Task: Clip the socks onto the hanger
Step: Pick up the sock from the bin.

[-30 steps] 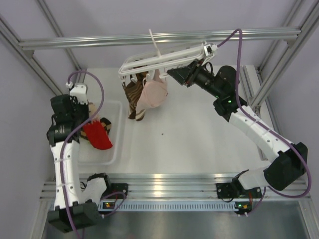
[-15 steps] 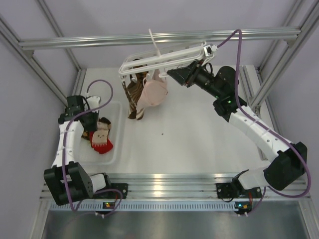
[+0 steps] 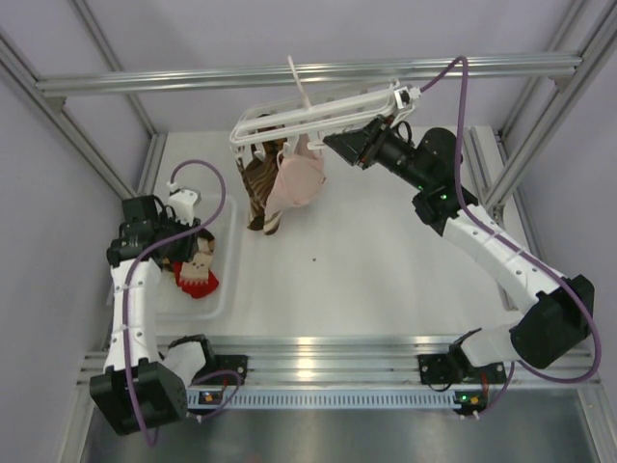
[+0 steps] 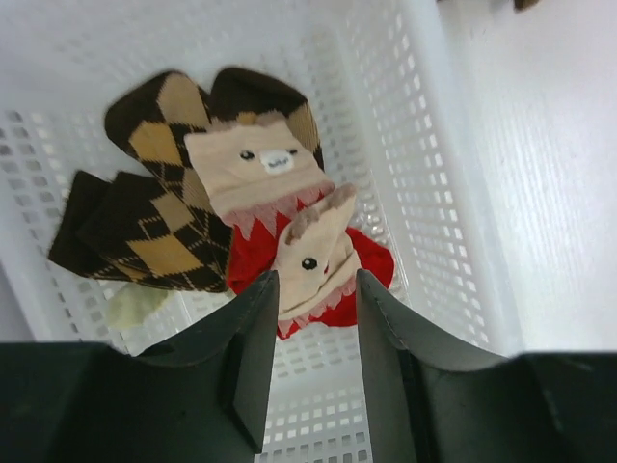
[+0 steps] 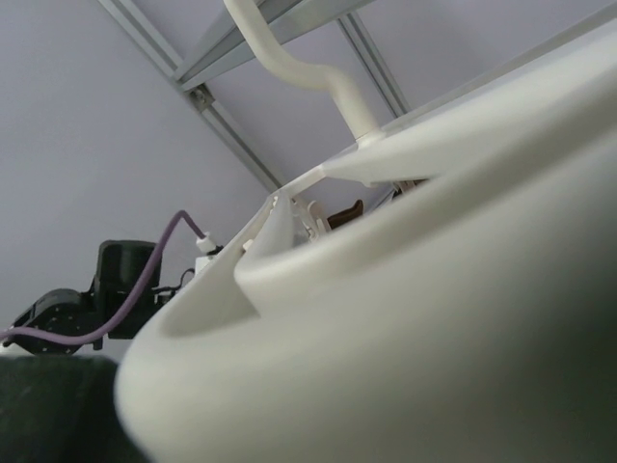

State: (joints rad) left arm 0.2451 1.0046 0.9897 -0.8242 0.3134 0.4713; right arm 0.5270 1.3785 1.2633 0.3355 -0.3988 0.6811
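Left gripper (image 4: 315,280) fingers (image 4: 253,357): a second ago pinched on red sock (image 4: 371,265), lifted over basket (image 4: 424,145). Now parted to middling gap, holding nothing. Sock, with beige animal-face cuff, lies in basket below, showing in gap between fingertips; contact unclear. Brown argyle socks (image 4: 164,227) beside it. Right gripper (image 3: 339,142) unmoved, closed on hanger (image 3: 318,114) frame. Brown striped sock (image 3: 256,188) and pale pink sock (image 3: 297,183) hang clipped under hanger.
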